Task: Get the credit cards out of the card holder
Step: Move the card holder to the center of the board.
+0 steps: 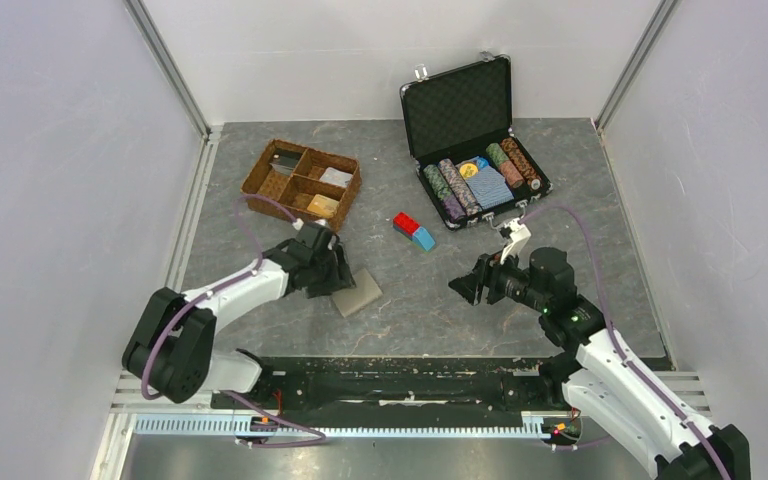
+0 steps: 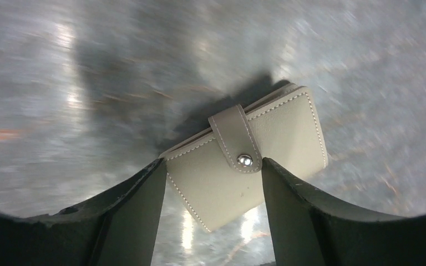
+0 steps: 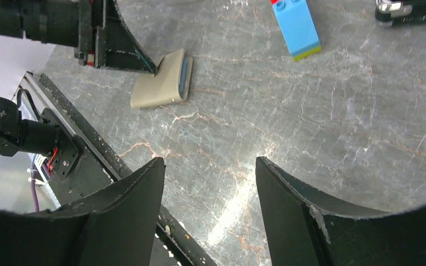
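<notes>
Tan card holder between parted jaws

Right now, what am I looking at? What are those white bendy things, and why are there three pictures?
Those are two robot arms bolted to a table, each ending in a two-finger gripper. One picture comes from a camera high above; the other two come from small cameras on each wrist, so you see the dark fingers at the bottom. The left gripper is open, its fingers either side of a small tan card holder, snapped shut, lying on the table. The right gripper is open and holds nothing. A strip of blue shows at the holder's edge in the right wrist view, perhaps a card. Also there: a wicker tray, toy bricks, and a case of poker chips.
</notes>
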